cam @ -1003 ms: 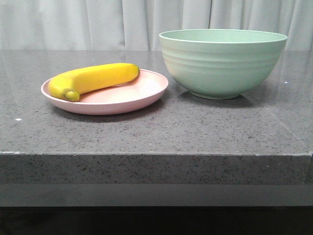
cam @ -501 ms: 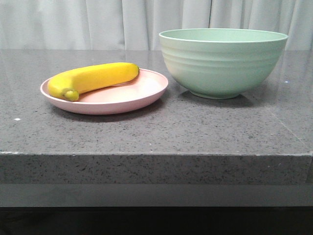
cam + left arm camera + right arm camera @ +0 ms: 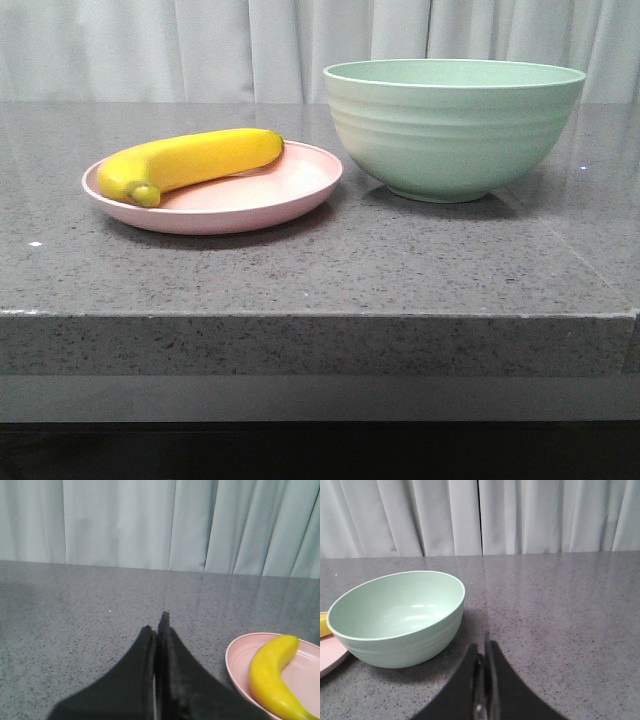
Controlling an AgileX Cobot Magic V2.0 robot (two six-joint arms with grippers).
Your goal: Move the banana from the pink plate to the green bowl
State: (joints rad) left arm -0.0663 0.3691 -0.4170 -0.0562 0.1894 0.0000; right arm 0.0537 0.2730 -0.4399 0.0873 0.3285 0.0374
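Note:
The yellow banana (image 3: 190,160) lies on the pink plate (image 3: 290,195) at the left of the table in the front view. The mint-green bowl (image 3: 452,125) stands to the plate's right and is empty. No gripper shows in the front view. In the left wrist view my left gripper (image 3: 157,625) is shut and empty over bare table, with the plate (image 3: 237,652) and banana (image 3: 272,672) off to one side. In the right wrist view my right gripper (image 3: 482,647) is shut and empty beside the bowl (image 3: 395,617).
The grey speckled stone table (image 3: 320,270) has its front edge near the camera. White curtains (image 3: 200,45) hang behind it. A sliver of the pink plate (image 3: 330,660) shows past the bowl in the right wrist view.
The plate, banana and bowl sit a pixel or two further left in the picture than one second ago; otherwise nothing has visibly changed.

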